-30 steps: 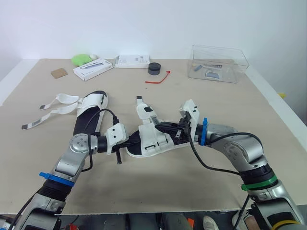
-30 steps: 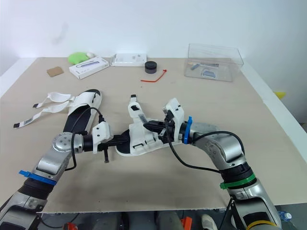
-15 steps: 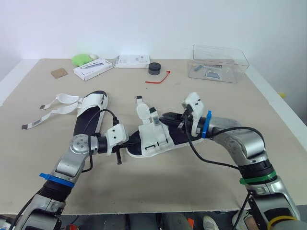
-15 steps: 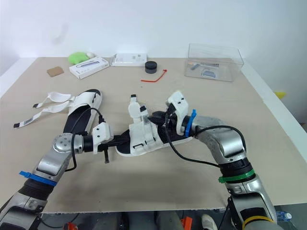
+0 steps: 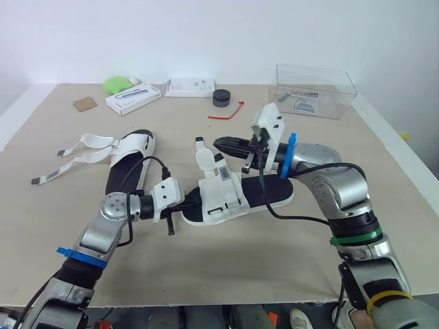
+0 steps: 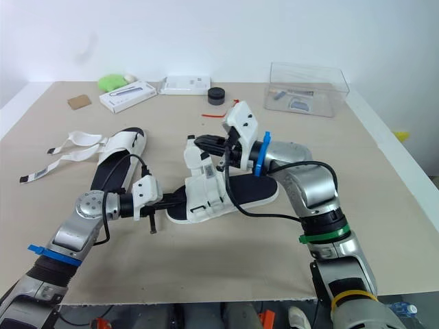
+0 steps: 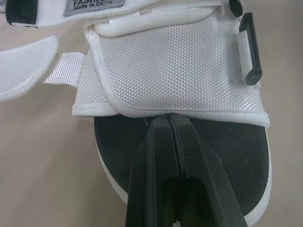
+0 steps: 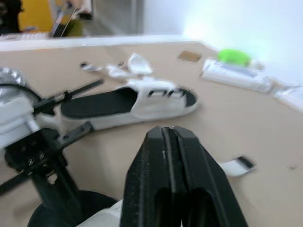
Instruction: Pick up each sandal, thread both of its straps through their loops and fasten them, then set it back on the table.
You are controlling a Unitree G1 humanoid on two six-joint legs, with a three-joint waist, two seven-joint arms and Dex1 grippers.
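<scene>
A sandal with a black footbed and white straps lies at the table's middle. Its front strap is folded across it, and a strap end sticks up behind. My left gripper is shut, its fingers lying on the footbed at the toe, tips against the strap's edge. My right gripper hovers above the sandal, shut with nothing between its fingers. A second sandal lies to the left with its two straps loose and spread out on the table.
At the back of the table stand a clear plastic box, a black round object, a red tie, two white boxes, a green object and a brown card.
My right gripper has lifted off the middle sandal's straps and risen up and toward the back. The left gripper and the sandal have stayed where they were.
</scene>
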